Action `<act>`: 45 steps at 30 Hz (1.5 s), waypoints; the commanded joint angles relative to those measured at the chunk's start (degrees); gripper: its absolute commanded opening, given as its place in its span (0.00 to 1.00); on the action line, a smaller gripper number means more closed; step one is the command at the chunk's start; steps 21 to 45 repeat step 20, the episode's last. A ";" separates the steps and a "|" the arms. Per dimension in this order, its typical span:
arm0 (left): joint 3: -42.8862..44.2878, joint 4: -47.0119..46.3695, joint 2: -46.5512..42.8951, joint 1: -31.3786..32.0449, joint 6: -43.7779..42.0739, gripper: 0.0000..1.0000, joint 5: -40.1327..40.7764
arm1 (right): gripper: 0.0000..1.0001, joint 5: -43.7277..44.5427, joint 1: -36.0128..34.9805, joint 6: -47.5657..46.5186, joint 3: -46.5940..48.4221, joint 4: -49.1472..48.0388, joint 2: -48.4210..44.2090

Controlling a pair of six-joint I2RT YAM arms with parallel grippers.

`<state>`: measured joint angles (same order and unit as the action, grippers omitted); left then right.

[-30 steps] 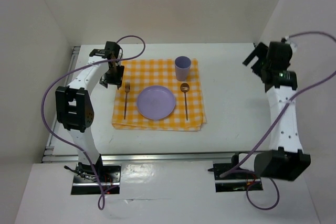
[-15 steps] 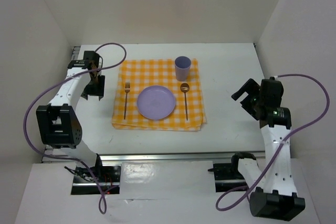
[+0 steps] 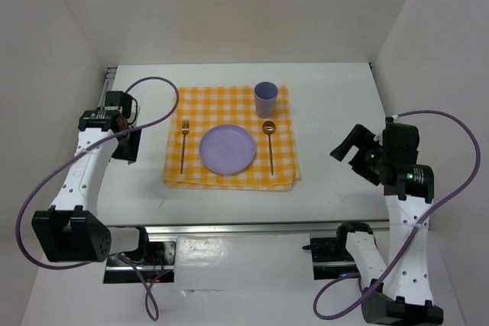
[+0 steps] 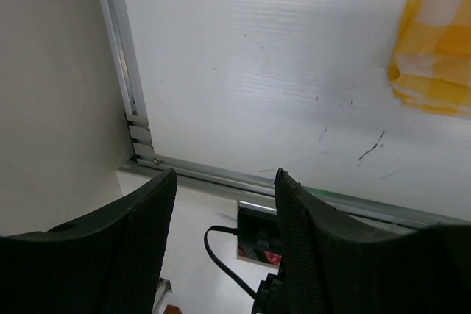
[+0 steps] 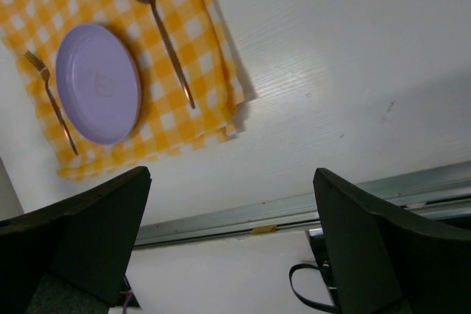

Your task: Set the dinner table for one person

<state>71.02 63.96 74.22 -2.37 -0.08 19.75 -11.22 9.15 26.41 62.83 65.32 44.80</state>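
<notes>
The white dinner table (image 3: 336, 104) spreads out beyond the checked cloth (image 3: 218, 104) on every side, with more bare top to the cloth's right than to its left, and silver rails (image 3: 229, 228) run along its near and left edges. The left gripper (image 4: 224, 182) hangs over bare tabletop just left of the cloth, its two dark fingers (image 4: 147, 240) parted with nothing between them; the wrist view shows only the cloth's near left corner at the picture's right edge. The right gripper (image 5: 232, 174) is raised well to the right of the cloth, jaws spread wide and holding nothing, and its camera looks back over part of the cloth. The cloth is yellow and white and lies flat and square to the table, with stacked folded layers showing at its near edge. A round purple plate (image 3: 227, 149) sits on the near middle of the cloth, its face plain purple. A purple cup (image 3: 265, 99) stands upright at the cloth's far right corner; what it holds, if anything, cannot be told from above. A copper spoon (image 3: 270, 143) lies on the cloth's right side, just beside the plate, bowl toward the cup. A copper fork (image 3: 183, 146) lies on the cloth's left side, prongs pointing away from the arms.
</notes>
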 commanded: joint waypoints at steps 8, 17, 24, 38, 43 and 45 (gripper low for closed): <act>-7.21 4.06 -8.55 0.09 -2.03 0.63 1.52 | 1.00 -2.66 -0.27 -2.51 1.24 2.36 -6.38; -11.08 3.36 -13.30 0.09 -2.56 0.63 0.29 | 1.00 -5.21 -0.27 -2.51 0.63 5.17 -10.25; -12.57 2.74 -13.92 0.09 -2.56 0.63 -0.85 | 1.00 -5.21 -0.27 -2.51 0.63 5.70 -11.66; -12.57 2.74 -13.92 0.09 -2.56 0.63 -0.85 | 1.00 -5.21 -0.27 -2.51 0.63 5.70 -11.66; -12.57 2.74 -13.92 0.09 -2.56 0.63 -0.85 | 1.00 -5.21 -0.27 -2.51 0.63 5.70 -11.66; -12.57 2.74 -13.92 0.09 -2.56 0.63 -0.85 | 1.00 -5.21 -0.27 -2.51 0.63 5.70 -11.66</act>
